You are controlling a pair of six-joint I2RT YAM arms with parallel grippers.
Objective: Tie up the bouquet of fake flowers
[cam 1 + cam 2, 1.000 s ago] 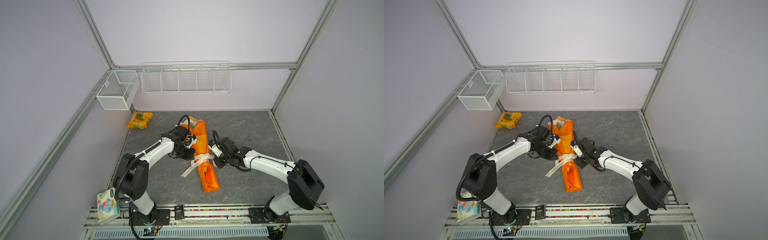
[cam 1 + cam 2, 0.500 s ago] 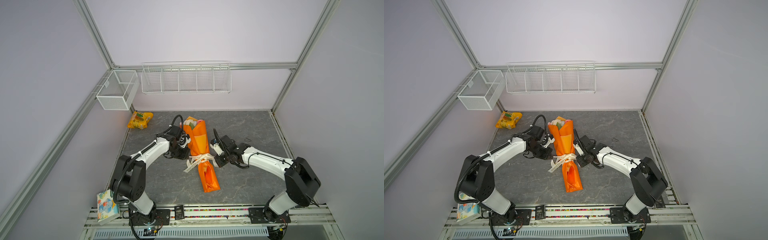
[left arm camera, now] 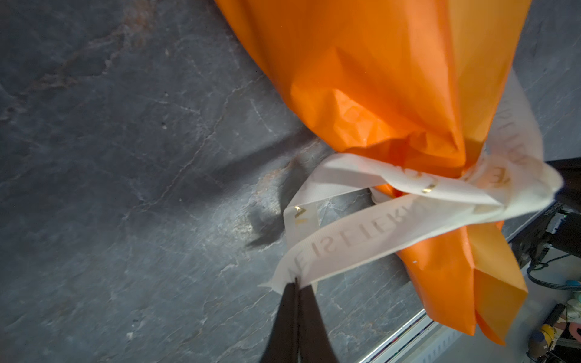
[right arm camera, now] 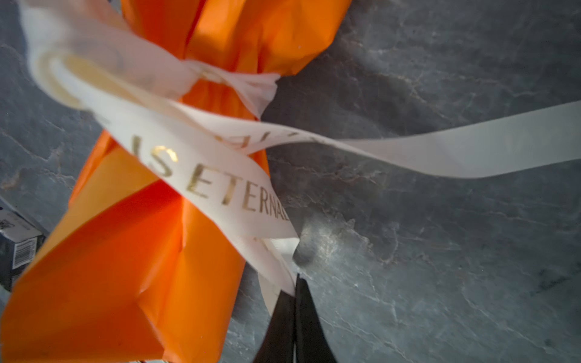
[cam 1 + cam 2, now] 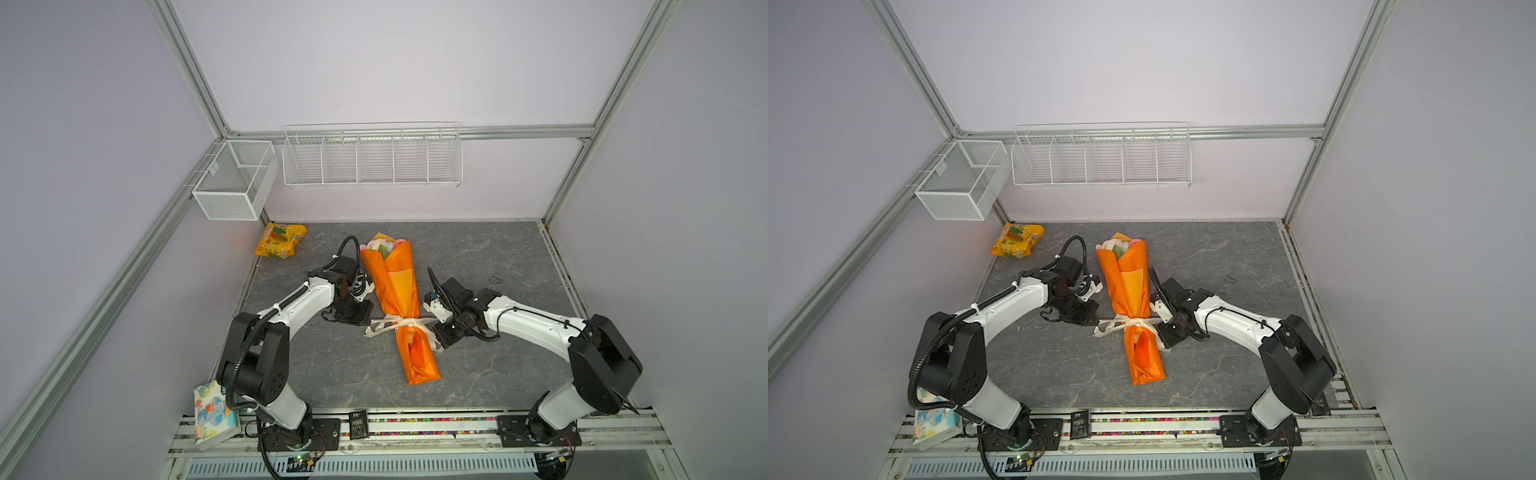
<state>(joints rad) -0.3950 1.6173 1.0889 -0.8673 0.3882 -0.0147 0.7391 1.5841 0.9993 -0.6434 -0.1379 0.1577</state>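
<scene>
White ribbon [image 3: 361, 239] ends pinched: left hand [image 3: 295, 284], right hand [image 4: 295, 283] both clamped.

Enclosure of plain pale-lilac walls [image 5: 374, 62], joined by aluminium frame [image 5: 191, 70] posts and rails. Dark grey, stone-veined tabletop [image 5: 478, 257], evenly lit, shadows soft. White wire rack [image 5: 372, 156], five compartments, hung on back wall. White mesh basket [image 5: 232, 183] at left rear corner. Slotted metal rail [image 5: 415, 424] along near edge.

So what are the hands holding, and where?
The white ribbon around the bouquet: left hand pinches one tail near its end, right hand another strand.
</scene>
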